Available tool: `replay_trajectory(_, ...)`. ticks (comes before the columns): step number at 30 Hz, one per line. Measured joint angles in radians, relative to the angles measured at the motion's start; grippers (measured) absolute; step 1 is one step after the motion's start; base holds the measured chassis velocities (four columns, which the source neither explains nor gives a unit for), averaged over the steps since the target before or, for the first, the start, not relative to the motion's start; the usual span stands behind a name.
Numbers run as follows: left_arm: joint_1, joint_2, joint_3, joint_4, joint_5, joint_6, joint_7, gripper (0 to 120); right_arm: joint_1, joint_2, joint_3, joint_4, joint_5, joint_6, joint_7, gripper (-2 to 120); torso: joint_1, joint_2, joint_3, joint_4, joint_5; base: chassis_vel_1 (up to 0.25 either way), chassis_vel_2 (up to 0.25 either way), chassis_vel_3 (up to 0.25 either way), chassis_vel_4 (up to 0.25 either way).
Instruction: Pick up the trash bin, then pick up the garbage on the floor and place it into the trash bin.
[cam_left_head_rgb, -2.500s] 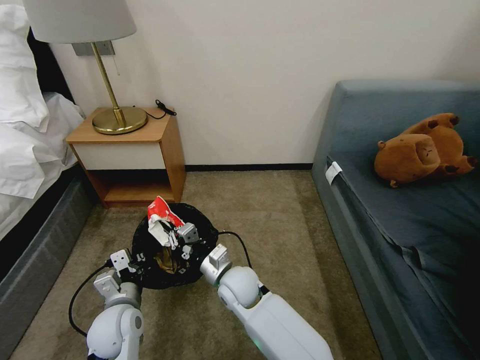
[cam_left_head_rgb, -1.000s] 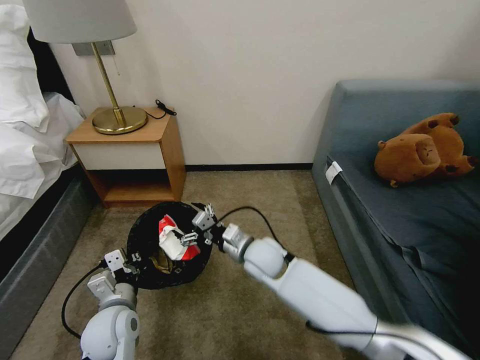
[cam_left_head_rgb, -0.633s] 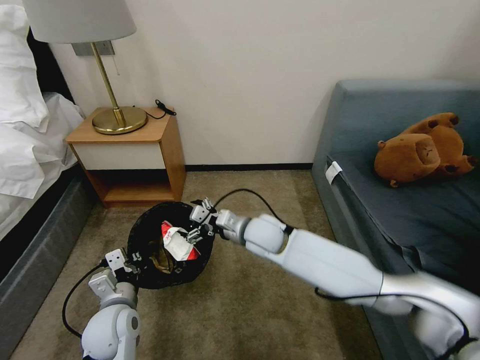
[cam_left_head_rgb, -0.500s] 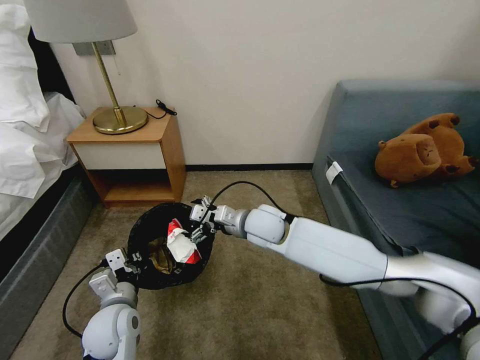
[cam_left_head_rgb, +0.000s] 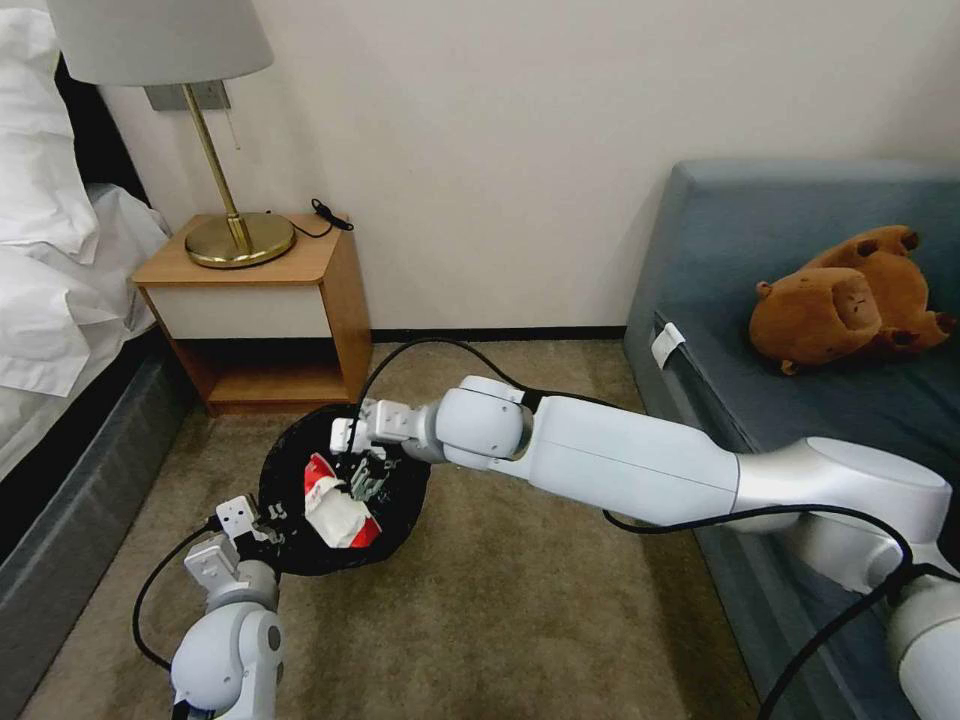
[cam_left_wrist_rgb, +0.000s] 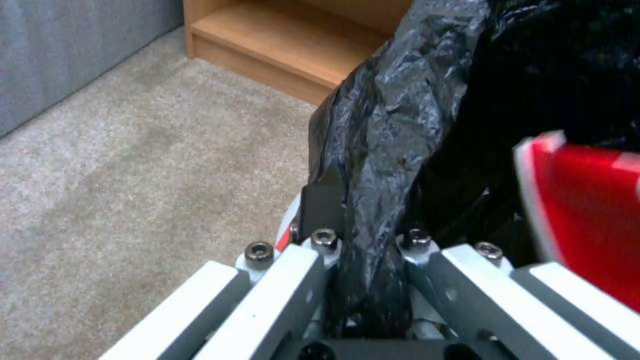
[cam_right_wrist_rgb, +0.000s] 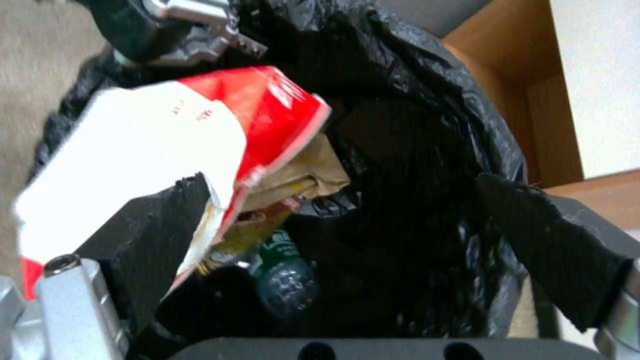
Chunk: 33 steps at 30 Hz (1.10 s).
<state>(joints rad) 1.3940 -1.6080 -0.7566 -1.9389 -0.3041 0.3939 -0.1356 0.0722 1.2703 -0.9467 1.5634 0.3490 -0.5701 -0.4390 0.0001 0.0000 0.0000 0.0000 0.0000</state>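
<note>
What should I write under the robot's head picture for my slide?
Right gripper open over the trash bin, red-white wrapper inside, left gripper clamping its rim.

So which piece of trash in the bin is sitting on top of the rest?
The red-white wrapper. It lies uppermost in the trash bin, right under the right gripper; the brown paper bag and bottle sit beneath it.

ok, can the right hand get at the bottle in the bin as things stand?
Probably not cleanly. The right hand hangs open over the trash bin, but the red-white wrapper and brown paper bag partly cover the bottle.
</note>
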Motion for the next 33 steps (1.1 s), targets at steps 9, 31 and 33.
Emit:
replay_trajectory(9, 0.014, 0.0, 0.0, -0.003, 0.009, -0.006, 0.001, 1, 0.135, 0.058, -0.078, -0.091, -0.189, 0.093, -0.163, 100, 0.0, 0.0, 0.0, 0.0, -0.0001, 0.0, 0.0, 0.0, 0.0)
replay_trajectory(31, 0.02, 0.0, -0.025, -0.003, 0.0, -0.017, 0.002, 1, 0.104, 0.076, 0.064, -0.074, -0.281, 0.178, -0.196, 100, 0.0, 0.0, 0.0, 0.0001, 0.0, 0.0, 0.0, 0.0, 0.0)
replay_trajectory(33, 0.018, 0.0, -0.027, -0.003, 0.0, -0.016, 0.002, 1, 0.058, 0.049, 0.121, -0.046, -0.181, 0.152, -0.133, 100, 0.0, 0.0, 0.0, -0.0001, 0.0001, 0.0, 0.0, 0.0, 0.0)
